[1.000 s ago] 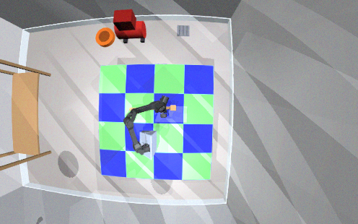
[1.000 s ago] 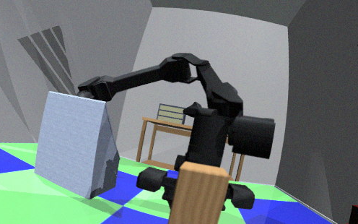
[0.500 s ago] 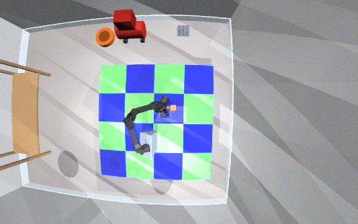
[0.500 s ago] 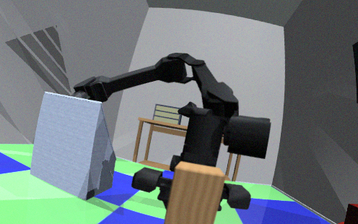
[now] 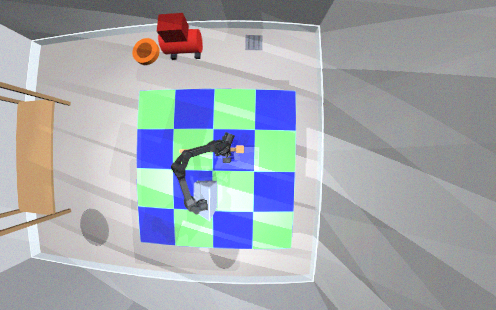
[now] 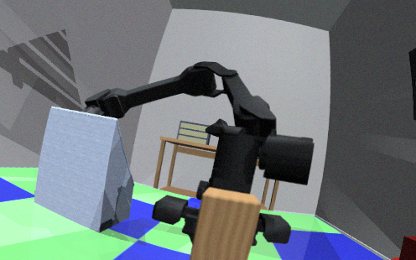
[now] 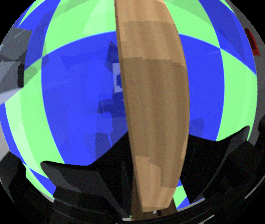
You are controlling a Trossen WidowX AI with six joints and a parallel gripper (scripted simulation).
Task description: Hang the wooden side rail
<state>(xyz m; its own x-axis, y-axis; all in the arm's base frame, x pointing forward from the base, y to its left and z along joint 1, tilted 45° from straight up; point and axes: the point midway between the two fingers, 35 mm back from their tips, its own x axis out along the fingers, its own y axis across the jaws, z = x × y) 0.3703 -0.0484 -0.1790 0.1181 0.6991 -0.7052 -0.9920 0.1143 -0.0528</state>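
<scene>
The wooden side rail (image 7: 155, 95) runs up through the wrist view; in the top view a short piece of the rail (image 5: 233, 149) shows beside the post. My gripper (image 7: 147, 133) (image 5: 228, 150) is shut on the rail near its post end, with one black finger on each side. The headboard post (image 5: 240, 149) (image 6: 229, 228) stands upright just in front of the gripper, close to the rail's end. The rail's far end is hidden under the arm in the top view; its height above the table cannot be told. The steel hooks, slot and pins cannot be made out.
A grey slanted block (image 6: 75, 168) (image 5: 208, 200) stands beside the arm's base. The arm bends over the blue and green checkered mat (image 5: 275, 110). A red machine (image 5: 180, 44) and an orange ring (image 5: 136, 51) lie beyond the mat. A wooden bench (image 5: 35, 157) is at the left.
</scene>
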